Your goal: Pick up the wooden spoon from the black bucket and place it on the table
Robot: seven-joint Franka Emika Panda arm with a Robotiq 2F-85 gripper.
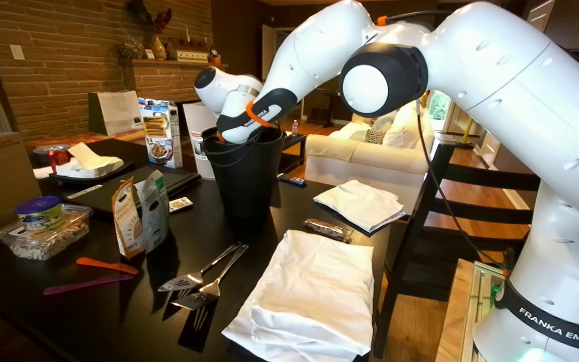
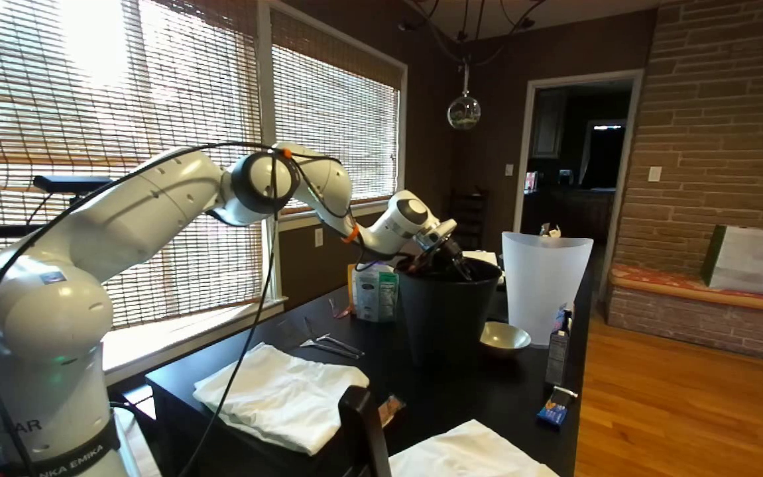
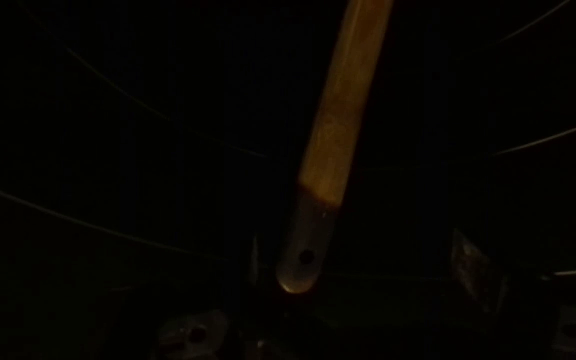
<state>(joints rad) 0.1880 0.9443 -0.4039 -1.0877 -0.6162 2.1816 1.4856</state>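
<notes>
I judge this the grasp step — my black gripper point(image 3: 356, 247) gapes, the brown wooden spoon point(image 3: 333, 145) (only its handle shows) between the jaws, inside the tall round black bucket point(image 1: 246, 188), in from the robot-side edge of the glossy dark table point(image 1: 113, 322) — so clench, then lift.

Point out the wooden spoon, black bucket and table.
Wooden spoon point(image 3: 332, 145), in the wrist view: handle.
Black bucket point(image 1: 245, 186), in an exterior view: outer wall.
Table point(image 1: 115, 317), in an exterior view: bare top.
</notes>
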